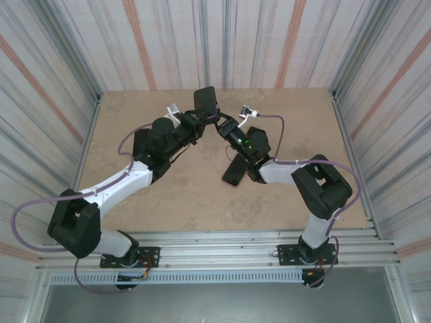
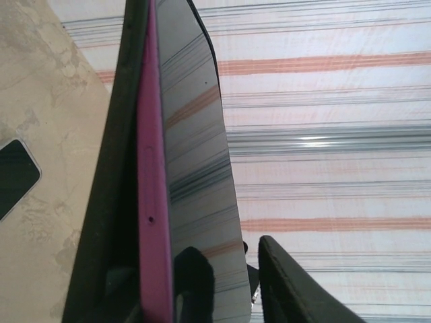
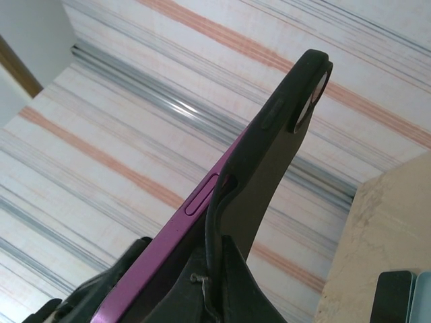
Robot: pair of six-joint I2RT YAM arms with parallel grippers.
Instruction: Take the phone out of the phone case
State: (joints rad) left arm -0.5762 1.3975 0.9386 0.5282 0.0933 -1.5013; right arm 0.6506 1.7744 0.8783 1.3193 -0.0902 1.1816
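Both arms meet over the far middle of the table (image 1: 135, 195), holding the phone (image 1: 205, 101) upright in the air between them, with its case (image 2: 114, 202) partly on it.

The right pincer (image 1: 223, 125) is clenched tight on the black case. In its wrist view its fingers (image 3: 225, 282) pinch the case wall, which has pulled away from the phone's purple edge.

The left pincer (image 1: 195, 121) comes in from the left and straddles the phone's lower end, parted. In its wrist view one finger (image 2: 289, 289) stands just beside the glossy screen with a gap between them. The other finger is hidden behind the case, so we see no grasp there.

A second phone (image 1: 234, 171) lies flat on the table, nearer than the raised one and under the right arm.
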